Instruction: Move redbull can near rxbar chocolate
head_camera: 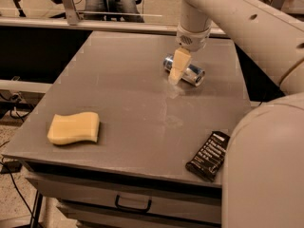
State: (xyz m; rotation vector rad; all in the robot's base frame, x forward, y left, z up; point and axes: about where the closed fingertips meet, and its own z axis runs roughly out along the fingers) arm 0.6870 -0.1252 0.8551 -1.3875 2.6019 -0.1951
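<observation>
The redbull can (194,74) lies on its side at the back right of the grey table (128,94), blue and silver. My gripper (176,70) comes down from above and stands right in front of the can's middle-left part, hiding some of it. The rxbar chocolate (208,156), a flat black wrapper with white text, lies near the table's front right edge, well apart from the can.
A pale yellow sponge (73,127) lies at the front left. My arm's large pale body (266,165) fills the right foreground and overlaps the table's right corner. A drawer with a handle (133,204) sits under the tabletop.
</observation>
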